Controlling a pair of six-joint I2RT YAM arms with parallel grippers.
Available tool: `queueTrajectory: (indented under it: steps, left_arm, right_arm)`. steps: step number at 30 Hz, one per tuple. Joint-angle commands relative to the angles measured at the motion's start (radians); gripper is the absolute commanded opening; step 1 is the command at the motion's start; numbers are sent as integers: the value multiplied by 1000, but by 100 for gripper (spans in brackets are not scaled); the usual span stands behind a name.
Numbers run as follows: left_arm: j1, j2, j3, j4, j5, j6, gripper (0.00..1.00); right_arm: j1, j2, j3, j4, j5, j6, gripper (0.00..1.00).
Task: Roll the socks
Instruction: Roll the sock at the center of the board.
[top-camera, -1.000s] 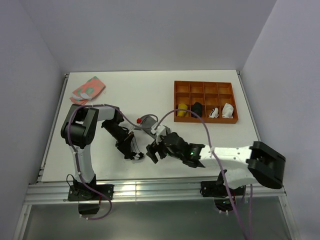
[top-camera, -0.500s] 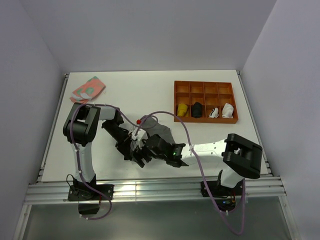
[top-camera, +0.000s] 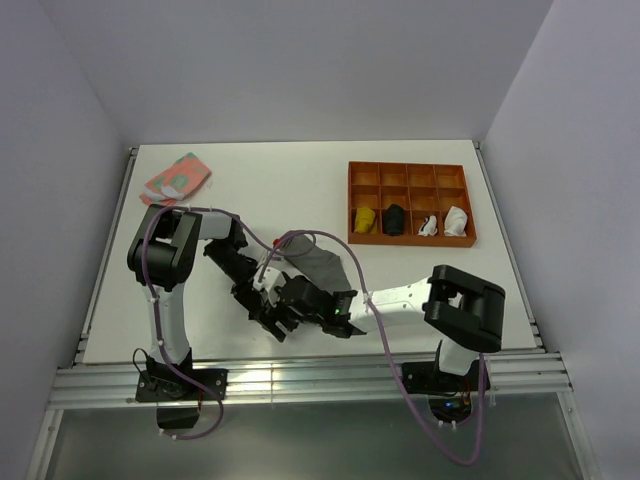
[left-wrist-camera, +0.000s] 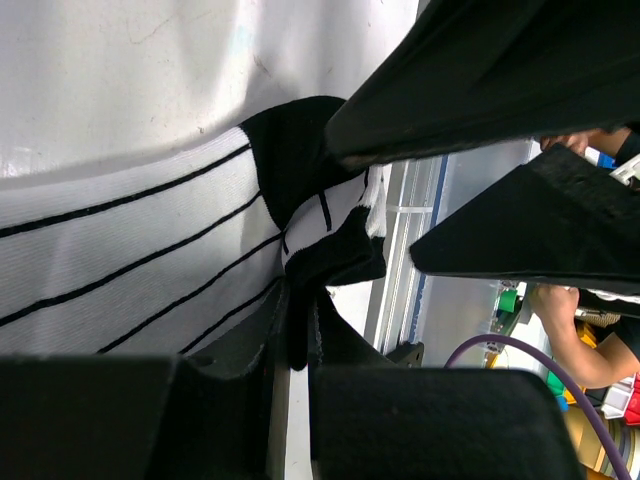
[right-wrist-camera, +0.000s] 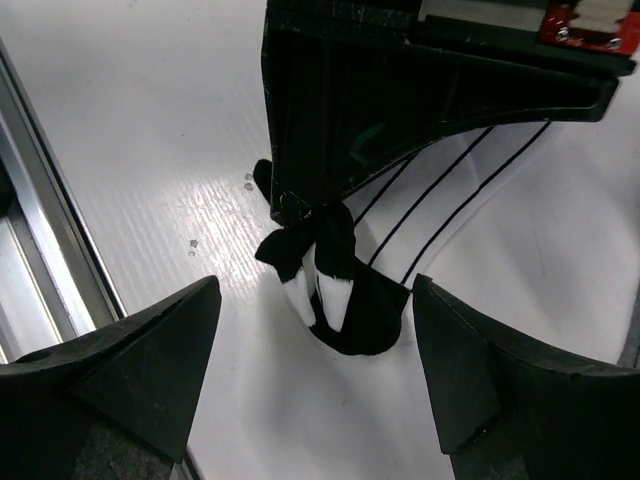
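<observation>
The white sock with thin black stripes (left-wrist-camera: 120, 240) lies flat on the table, its black end bunched up. My left gripper (left-wrist-camera: 300, 310) is shut on that black end; the right wrist view shows the left gripper (right-wrist-camera: 400, 90) from the front, pinching the fabric. My right gripper (right-wrist-camera: 315, 300) is open, one finger on each side of the sock's bunched black end (right-wrist-camera: 350, 300), apart from it. In the top view both grippers meet near the table's front, left gripper (top-camera: 262, 300) and right gripper (top-camera: 284, 312). The plain grey sock (top-camera: 322, 266) lies just behind them.
An orange compartment tray (top-camera: 410, 170) stands at the back right with a yellow bundle (top-camera: 367, 219), a black bundle (top-camera: 395, 218) and white bundles (top-camera: 456, 220) in its front row. A pink and green cloth (top-camera: 176, 178) lies at the back left. The metal rail (top-camera: 300, 375) runs along the front edge.
My right arm has swung left and its open gripper now straddles the sock end held by the left gripper. The grey sock is uncovered. The left gripper has stayed put.
</observation>
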Motion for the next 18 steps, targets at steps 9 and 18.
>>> queueTrajectory:
  steps: [9, 18]
  left_arm:
    - [6, 9, 20, -6, 32, 17, 0]
    - [6, 11, 26, 0, 29, 5, 0]
  right_arm:
    - [17, 50, 66, 5, 68, -36, 77]
    - [19, 78, 60, 19, 91, -22, 71]
